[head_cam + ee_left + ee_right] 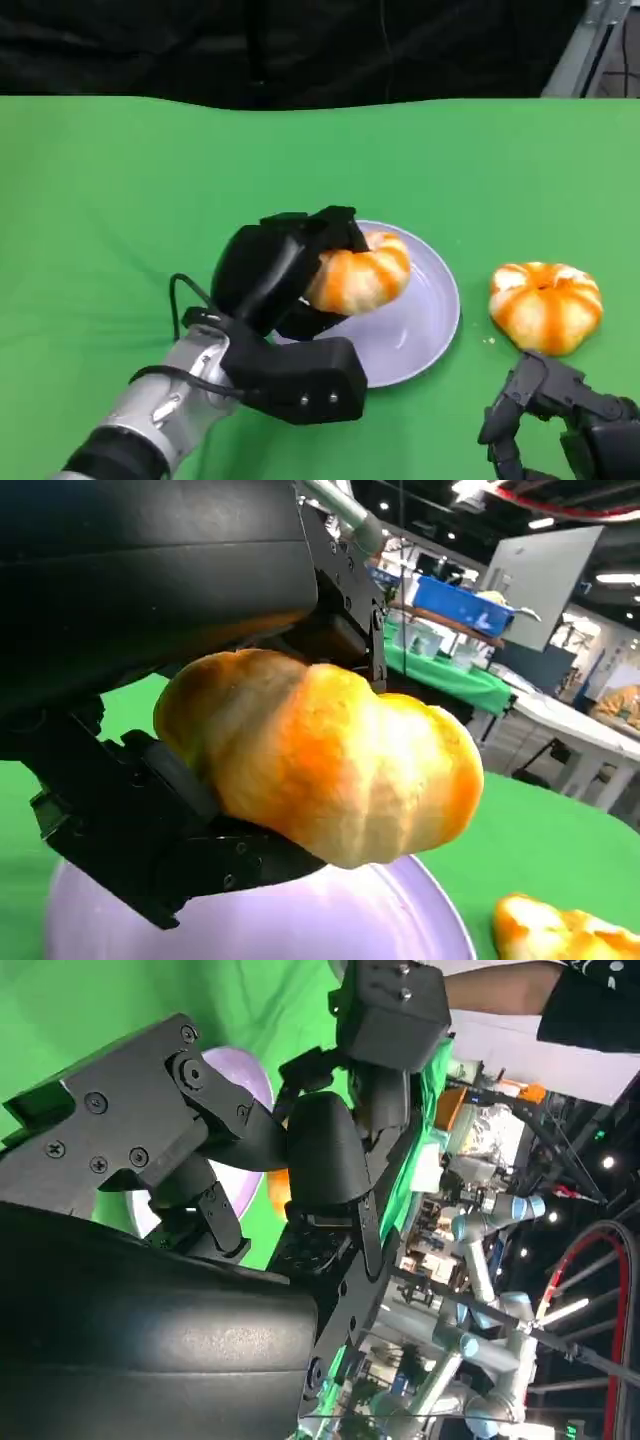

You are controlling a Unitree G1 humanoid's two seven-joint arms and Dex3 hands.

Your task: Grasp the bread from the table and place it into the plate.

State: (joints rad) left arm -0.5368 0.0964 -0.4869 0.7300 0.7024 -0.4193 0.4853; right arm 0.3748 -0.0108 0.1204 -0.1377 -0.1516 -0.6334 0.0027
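Two breads: left hand (285,275) grips one bread (360,272) over the plate (430,330); releasing near its left rim risks roll-off. Right hand (560,425) fingers curled, empty.

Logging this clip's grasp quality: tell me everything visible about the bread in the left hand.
The held bread is a round, lobed bun, glossy golden-orange with pale stripes, looking soft and whole. The left hand grips it from one side, black fingers wrapped under and over it. It hangs tilted above the lavender plate, apparently not touching the plate.
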